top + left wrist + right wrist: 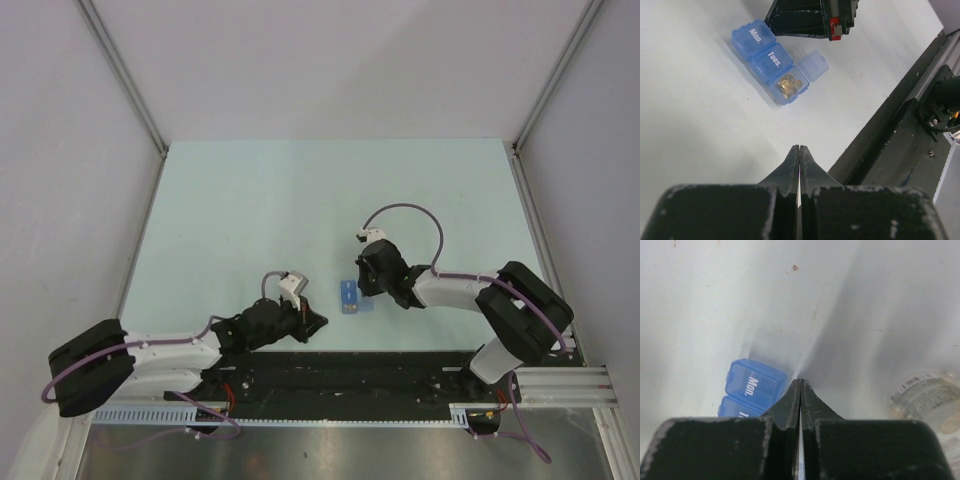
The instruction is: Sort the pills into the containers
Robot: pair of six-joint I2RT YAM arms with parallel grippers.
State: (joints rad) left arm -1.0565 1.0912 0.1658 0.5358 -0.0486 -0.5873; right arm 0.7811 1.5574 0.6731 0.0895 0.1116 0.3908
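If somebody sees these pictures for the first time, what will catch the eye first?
The small blue pill box stands out on the pale table, lying between the two arms. Its Mon. and Tues. lids are down, while its third lid is open, with golden pills inside. The left claw and the right claw are both shut and empty, one on each side of the box.

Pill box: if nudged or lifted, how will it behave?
Pill box looks like low, thin plastic, so it is probably light and likelier to slide on the smooth table than tip. One end compartment's lid is open with pills inside; tilting could spill them.
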